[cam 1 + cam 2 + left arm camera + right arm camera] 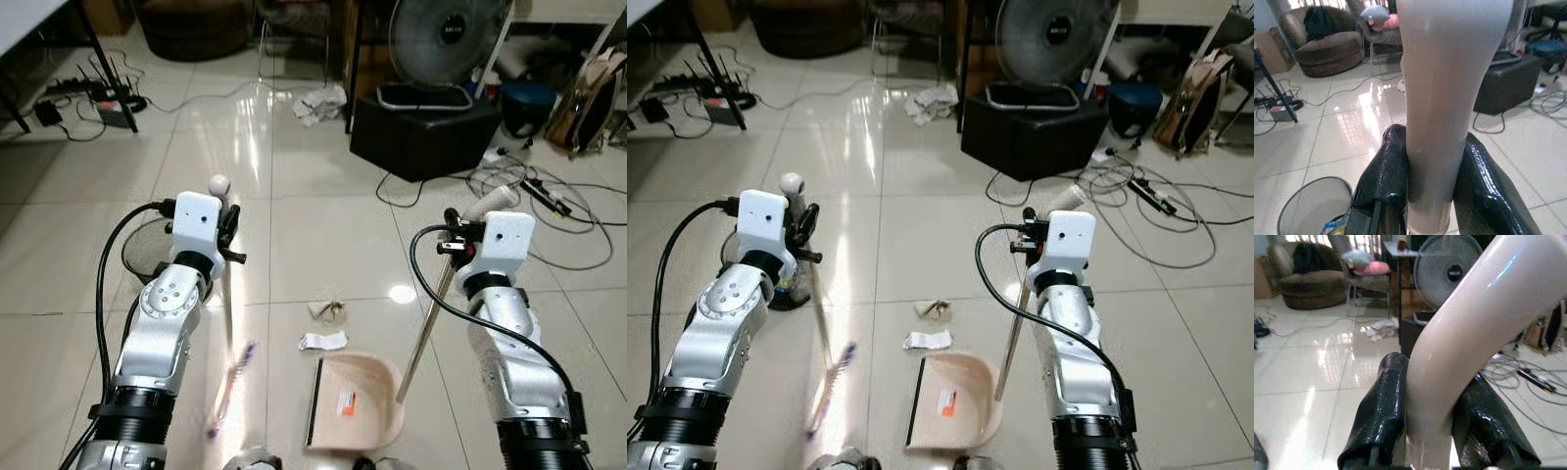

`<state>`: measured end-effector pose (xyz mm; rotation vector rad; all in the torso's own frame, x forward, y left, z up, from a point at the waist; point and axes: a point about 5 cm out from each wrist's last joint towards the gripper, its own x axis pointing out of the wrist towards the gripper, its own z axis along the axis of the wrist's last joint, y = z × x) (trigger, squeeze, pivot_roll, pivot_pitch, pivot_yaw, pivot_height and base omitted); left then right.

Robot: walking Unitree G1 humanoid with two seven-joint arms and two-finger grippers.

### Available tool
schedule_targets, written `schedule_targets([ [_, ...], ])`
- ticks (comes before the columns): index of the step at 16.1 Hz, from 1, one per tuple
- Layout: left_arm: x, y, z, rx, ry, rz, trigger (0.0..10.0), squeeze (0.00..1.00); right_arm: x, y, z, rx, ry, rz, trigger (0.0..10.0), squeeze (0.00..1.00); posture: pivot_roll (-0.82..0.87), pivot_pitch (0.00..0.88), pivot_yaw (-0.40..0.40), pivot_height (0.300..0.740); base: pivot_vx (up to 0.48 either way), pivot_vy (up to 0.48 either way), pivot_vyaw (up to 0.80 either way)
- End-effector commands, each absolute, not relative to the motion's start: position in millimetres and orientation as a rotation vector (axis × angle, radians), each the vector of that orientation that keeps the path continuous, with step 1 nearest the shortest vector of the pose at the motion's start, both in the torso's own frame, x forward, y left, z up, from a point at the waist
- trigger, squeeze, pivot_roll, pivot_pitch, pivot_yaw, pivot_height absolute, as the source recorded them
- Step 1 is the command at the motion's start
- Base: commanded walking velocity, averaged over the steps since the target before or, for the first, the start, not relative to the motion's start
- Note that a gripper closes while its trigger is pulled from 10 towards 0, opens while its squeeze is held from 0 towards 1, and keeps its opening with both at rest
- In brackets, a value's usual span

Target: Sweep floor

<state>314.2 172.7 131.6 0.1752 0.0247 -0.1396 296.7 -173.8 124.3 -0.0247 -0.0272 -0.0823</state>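
Now, with the left hand [228,227] pinching the broom handle [227,304] left of the dustpan [355,399] and the right hand [453,245] clamped on the dustpan's handle [428,318], a hasty stroke could flick the paper scraps [324,327] just beyond the pan's far side past its mouth.

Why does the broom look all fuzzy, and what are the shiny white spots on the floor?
In the left eye view the broom is smeared at its brush end, likely because it is moving, while the dustpan is sharp. The white streak and spot on the floor are glare from lights on glossy tiles. In both wrist views the handles are very close and look soft, though the room behind is fairly clear.
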Motion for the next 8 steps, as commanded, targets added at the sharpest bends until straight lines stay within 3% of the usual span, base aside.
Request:
schedule_targets([
  [1,313,175,136,0.198,0.007,-0.129,10.0,0.00,298,-176,124,-0.066,-0.017,-0.127,10.0,0.00,0.09,0.065,-0.021,0.740,0.000,0.000,0.00],
  [3,309,180,131,0.205,0.053,-0.091,10.0,0.00,299,-178,119,-0.061,0.010,-0.131,10.0,0.00,0.11,0.049,-0.021,0.740,0.000,0.000,0.00],
  [5,303,185,117,0.107,0.125,-0.043,10.0,0.00,297,-181,113,0.108,0.036,-0.127,10.0,0.00,0.09,0.023,-0.007,0.740,0.000,0.000,0.00],
  [8,306,183,115,0.097,0.145,-0.073,10.0,0.00,295,-183,118,0.101,0.009,-0.138,10.0,0.00,0.07,0.030,0.010,0.740,0.000,0.000,0.00],
])
